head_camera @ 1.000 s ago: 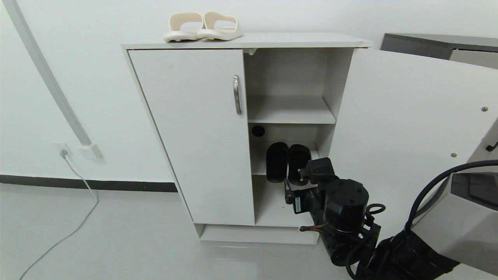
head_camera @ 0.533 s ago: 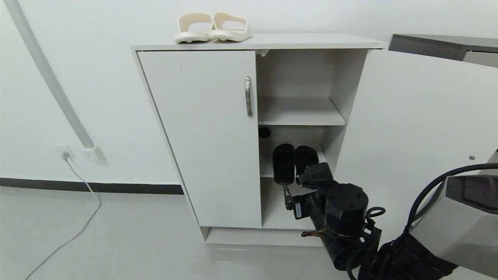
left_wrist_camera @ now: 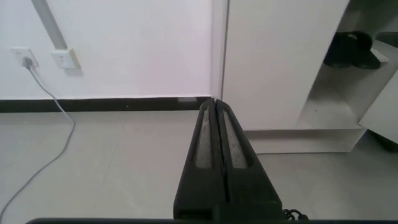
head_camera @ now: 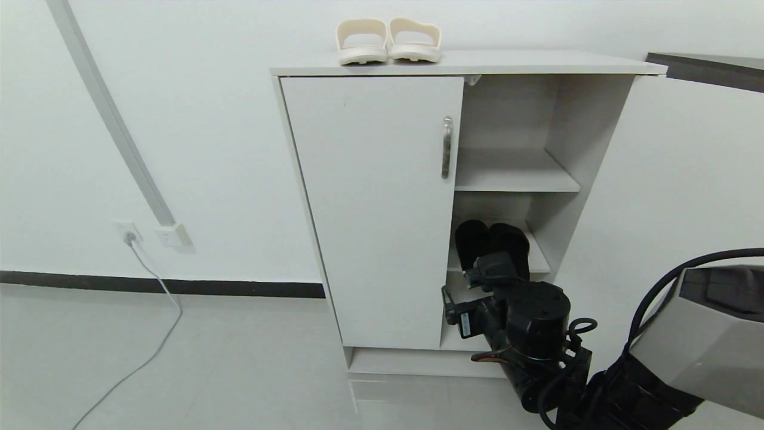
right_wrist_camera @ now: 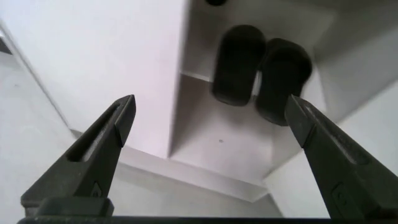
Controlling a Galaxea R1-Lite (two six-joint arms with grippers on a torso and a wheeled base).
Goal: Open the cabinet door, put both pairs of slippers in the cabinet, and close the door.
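1 pair is already being stored: the black slippers (head_camera: 492,242) are lying side by side on the middle shelf (head_camera: 540,257) of the cabinet (head_camera: 370,209), behind the open right door (head_camera: 674,197). The beige slippers (head_camera: 389,40) are being left on the cabinet top, above the closed left door.

The right gripper (right_wrist_camera: 210,102) is being held just on the near side of the black slippers, with its 2 fingers spread wide and nothing between them. The left gripper (left_wrist_camera: 216,104) is being held over the floor on the near side of the cabinet, with its fingers pressed together and holding nothing.

Hazards being judged from this position:

1. The black slippers appear to be lying at the near edge of the shelf. If a finger is being caught on them, they are likely to be dragged off.
2. The open door is standing close to the right arm. Any sideways sweep risks it being struck and swung.
3. The beige slippers are being kept high and far. A single pinch risks only 1 slipper being lifted and the other being pushed off the top.
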